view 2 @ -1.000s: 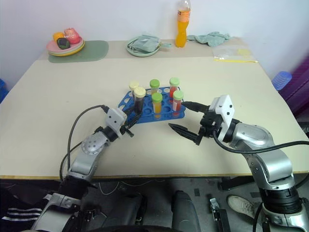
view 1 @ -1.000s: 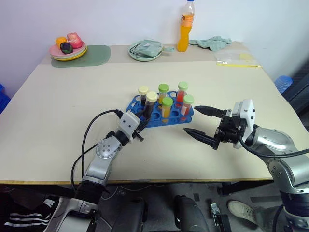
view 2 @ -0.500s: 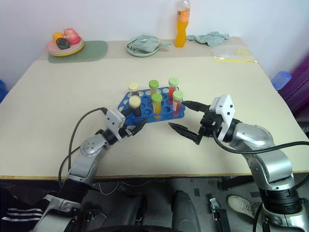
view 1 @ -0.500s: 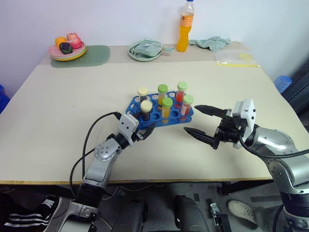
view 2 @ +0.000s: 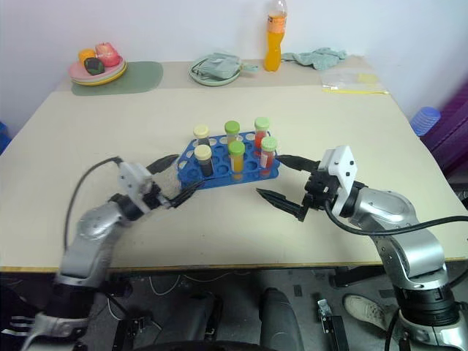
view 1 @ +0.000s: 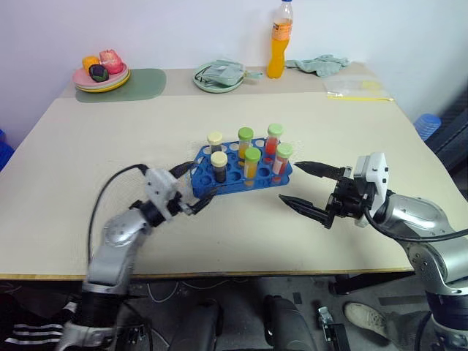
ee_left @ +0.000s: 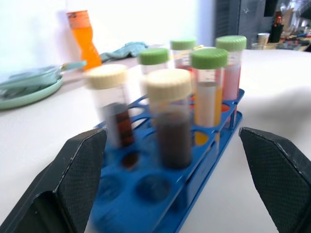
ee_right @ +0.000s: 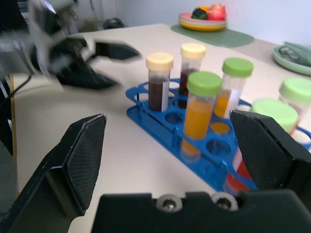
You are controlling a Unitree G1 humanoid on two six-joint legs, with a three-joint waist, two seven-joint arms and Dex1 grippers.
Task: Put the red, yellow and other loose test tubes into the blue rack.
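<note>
Between the two wide-open tools, left tool [view 1: 196,196] and right tool [view 1: 308,191], the blue rack [view 1: 241,178] of test tubes [view 1: 252,163].

Head eyes overhead, wrists low, sharing rack [view 1: 241,167]

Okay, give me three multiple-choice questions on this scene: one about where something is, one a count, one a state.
1. Where is the orange drink bottle?
A. at the table's far edge
B. inside the blue rack
C. in the right claw

2. How many capped test tubes stand in the blue rack?
A. three
B. six
C. nine

3. What state is the left claw in?
A. shut on a tube
B. open, holding nothing
C. shut and empty

Answers:
1. A, it stands by the wall, beyond the rack.
2. B, two cream caps and four green caps rise from the holes.
3. B, its fingers are spread beside the rack with nothing between them.
</note>
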